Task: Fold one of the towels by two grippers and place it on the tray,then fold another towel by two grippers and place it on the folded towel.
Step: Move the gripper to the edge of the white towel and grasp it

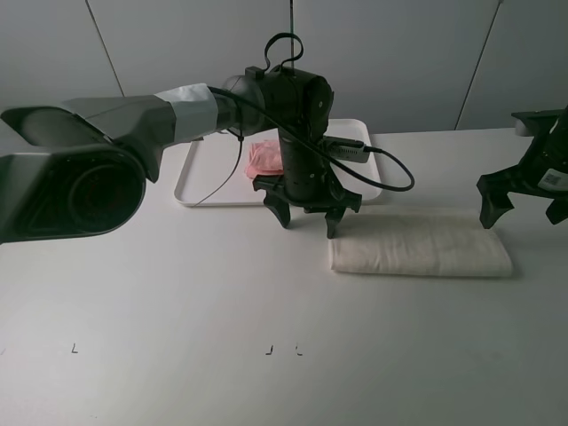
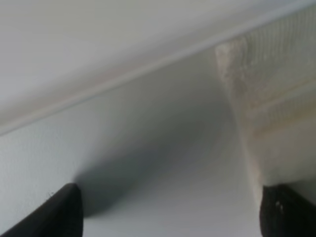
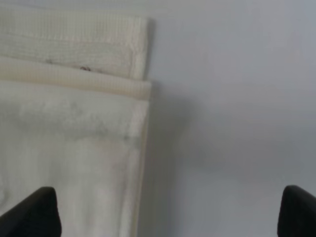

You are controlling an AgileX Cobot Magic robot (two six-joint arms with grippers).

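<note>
I take the cream towel (image 1: 420,255) as my mark: it lies folded into a long strip on the table (image 1: 160,311). My left hand (image 1: 308,222) hangs just off the towel's left end, by its far corner, spread wide and gripping nothing. In the left wrist view its two dark fingertips (image 2: 54,215) sit well apart with the towel's corner right beside one of them, though I cannot tell whether that tip touches the cloth. My right hand (image 1: 522,211) hovers over the towel's right end, likewise open and empty. The right wrist view shows the layered edges of that end below it, with one of its fingertips (image 3: 29,215) over the cloth and the other over bare table. Beyond the towel's left end, on the far side, sits the white tray (image 1: 200,191), and a pink towel (image 1: 264,158) lies on it, partly hidden behind the left arm (image 1: 133,120). A pale line crossing the left wrist view is probably the tray's rim, but that picture is too blurred for me to be sure.
</note>
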